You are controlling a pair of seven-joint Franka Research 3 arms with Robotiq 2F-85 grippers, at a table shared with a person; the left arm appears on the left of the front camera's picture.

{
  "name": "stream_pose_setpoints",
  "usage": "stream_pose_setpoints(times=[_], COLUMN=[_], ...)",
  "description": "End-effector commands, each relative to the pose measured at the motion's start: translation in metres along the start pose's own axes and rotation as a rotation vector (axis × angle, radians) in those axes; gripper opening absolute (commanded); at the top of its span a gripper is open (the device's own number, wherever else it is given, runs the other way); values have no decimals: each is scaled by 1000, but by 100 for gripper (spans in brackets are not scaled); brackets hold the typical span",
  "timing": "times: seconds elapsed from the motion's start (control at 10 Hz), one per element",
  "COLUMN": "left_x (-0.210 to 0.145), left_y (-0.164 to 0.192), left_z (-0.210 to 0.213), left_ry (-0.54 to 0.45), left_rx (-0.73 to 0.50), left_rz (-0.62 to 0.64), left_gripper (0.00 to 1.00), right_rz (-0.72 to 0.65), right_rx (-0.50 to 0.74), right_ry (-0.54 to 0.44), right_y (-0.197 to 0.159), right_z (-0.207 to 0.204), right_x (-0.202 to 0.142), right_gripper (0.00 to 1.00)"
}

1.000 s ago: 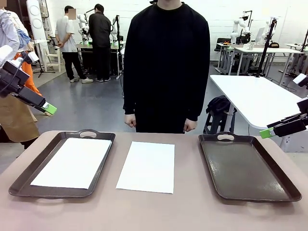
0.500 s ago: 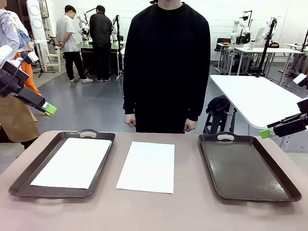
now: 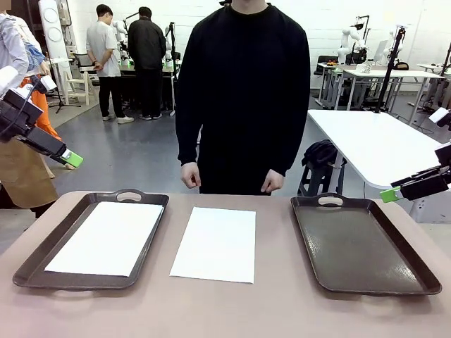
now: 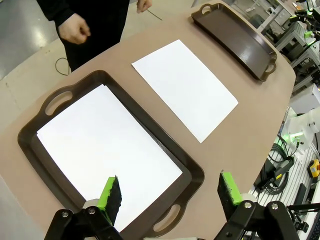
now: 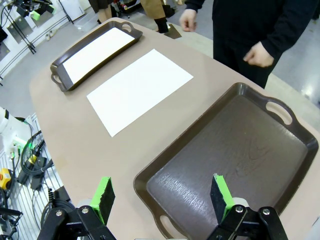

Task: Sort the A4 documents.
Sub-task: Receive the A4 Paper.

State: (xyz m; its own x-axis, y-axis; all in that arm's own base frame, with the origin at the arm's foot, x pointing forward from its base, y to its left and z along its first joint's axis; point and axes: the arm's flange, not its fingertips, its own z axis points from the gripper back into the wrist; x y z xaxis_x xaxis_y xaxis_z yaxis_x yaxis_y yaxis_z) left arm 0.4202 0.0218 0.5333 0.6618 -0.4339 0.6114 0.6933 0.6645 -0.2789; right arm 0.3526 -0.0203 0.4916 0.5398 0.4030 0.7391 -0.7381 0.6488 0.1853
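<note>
Only the person's hands point(image 3: 190, 174) shift; my end effectors point(image 4: 169, 197) point(image 5: 162, 195) hover spread, one sheet point(image 3: 106, 238) trayed, another sheet point(image 3: 215, 243) beside that left tray point(image 3: 42, 262) unsorted.

front: near tabletop point(image 3: 232, 310) edge, faces far side | wrists: high, looking down from left and right | shared: middle sheet point(image 4: 184, 86)
</note>
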Motion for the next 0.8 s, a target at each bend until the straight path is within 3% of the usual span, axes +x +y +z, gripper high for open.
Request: stream_pose_setpoints(times=[0.0,0.7], left_x=[0,0], left_y=[0,0], left_z=[1,1], left_ry=[0,0], left_rx=[7,7], left_rz=[-10,-10], left_gripper=[100,100], right_rz=[11,11], right_rx=[18,18], right_ry=[-20,-20], right_y=[-3,-3], right_z=[-2,-2], right_x=[1,1], right_gripper=[100,100])
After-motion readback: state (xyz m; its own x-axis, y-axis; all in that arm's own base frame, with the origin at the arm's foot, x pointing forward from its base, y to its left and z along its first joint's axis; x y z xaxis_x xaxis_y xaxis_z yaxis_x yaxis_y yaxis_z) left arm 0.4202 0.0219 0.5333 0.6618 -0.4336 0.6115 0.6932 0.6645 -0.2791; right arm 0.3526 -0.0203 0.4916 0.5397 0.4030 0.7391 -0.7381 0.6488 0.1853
